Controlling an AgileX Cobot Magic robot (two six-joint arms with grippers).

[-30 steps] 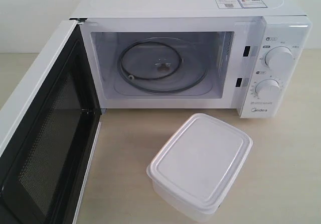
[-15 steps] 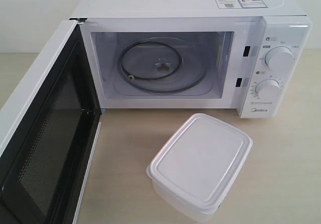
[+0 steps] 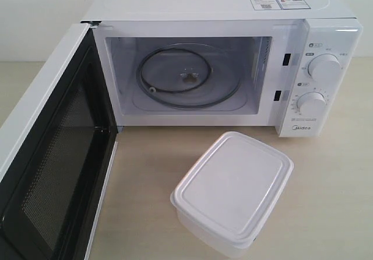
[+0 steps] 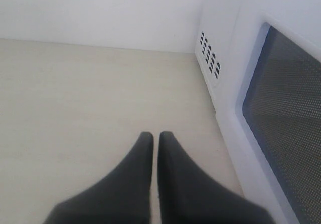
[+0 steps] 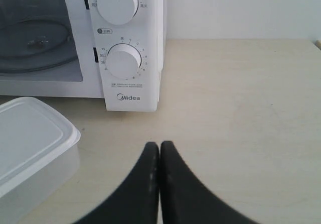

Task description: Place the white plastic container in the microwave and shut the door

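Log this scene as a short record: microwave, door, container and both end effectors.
microwave: cavity holds only the glass turntable
door: swung wide open
container: lid on, resting on the table in front of the microwave, not yet inside
left end effector: shut, empty, near the door's outer face
right end effector: shut, empty, above the table beside the container
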